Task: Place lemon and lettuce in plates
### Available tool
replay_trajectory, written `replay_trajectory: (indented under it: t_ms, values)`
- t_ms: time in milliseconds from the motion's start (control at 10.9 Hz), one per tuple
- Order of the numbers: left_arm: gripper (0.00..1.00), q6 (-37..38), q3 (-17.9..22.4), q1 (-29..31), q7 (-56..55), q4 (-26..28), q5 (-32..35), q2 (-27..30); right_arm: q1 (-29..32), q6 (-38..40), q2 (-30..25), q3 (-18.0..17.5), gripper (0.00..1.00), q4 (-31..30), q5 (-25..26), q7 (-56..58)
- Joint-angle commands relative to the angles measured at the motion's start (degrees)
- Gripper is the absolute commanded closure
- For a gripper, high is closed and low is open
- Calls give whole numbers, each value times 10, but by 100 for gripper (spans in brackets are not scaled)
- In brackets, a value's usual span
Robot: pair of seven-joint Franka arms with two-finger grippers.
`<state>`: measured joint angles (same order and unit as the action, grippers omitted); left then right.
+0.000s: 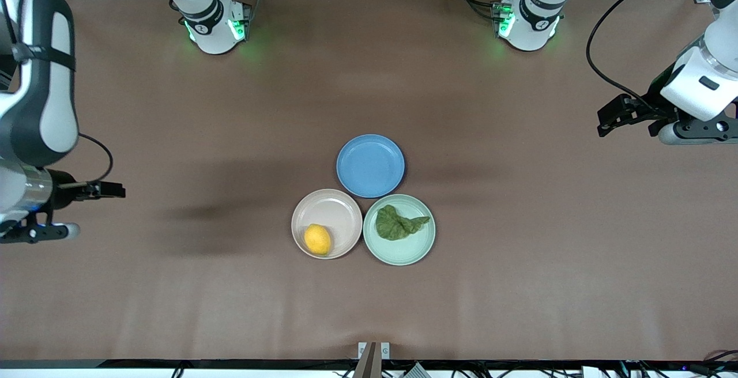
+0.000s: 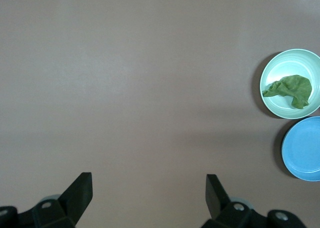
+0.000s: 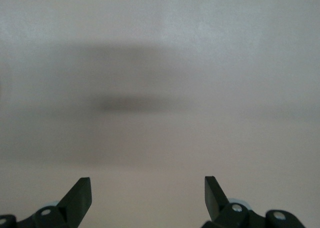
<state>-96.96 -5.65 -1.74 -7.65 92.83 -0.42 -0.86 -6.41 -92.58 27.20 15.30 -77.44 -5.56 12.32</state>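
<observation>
The lemon (image 1: 317,239) lies in the beige-pink plate (image 1: 334,204). The lettuce (image 1: 398,223) lies in the mint green plate (image 1: 418,254), which touches the beige-pink one on the side toward the left arm's end. The lettuce (image 2: 292,89) and its plate (image 2: 285,63) also show in the left wrist view. My left gripper (image 1: 612,116) hangs open and empty over bare table at the left arm's end; its fingertips (image 2: 82,185) stand wide apart. My right gripper (image 1: 109,190) hangs open and empty over bare table at the right arm's end; its fingertips (image 3: 82,188) stand wide apart.
An empty blue plate (image 1: 370,165) sits just farther from the front camera than the two other plates, touching both; it also shows in the left wrist view (image 2: 305,148). Brown table (image 1: 519,286) stretches all around the plates.
</observation>
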Motion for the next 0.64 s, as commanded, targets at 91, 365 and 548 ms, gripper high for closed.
replay_trajectory:
  t_ms: [91, 365, 548]
  values:
    - [0, 5, -1, 0, 10, -3, 13, -1, 32, 14, -106, -10, 0, -81, 9, 10]
    - [0, 5, -1, 0, 12, -3, 13, -4, 41, 15, -152, -14, 0, -110, 13, -12]
    - [0, 5, -1, 0, 11, -2, 13, -3, 88, 15, -180, -86, 0, -126, 29, -76]
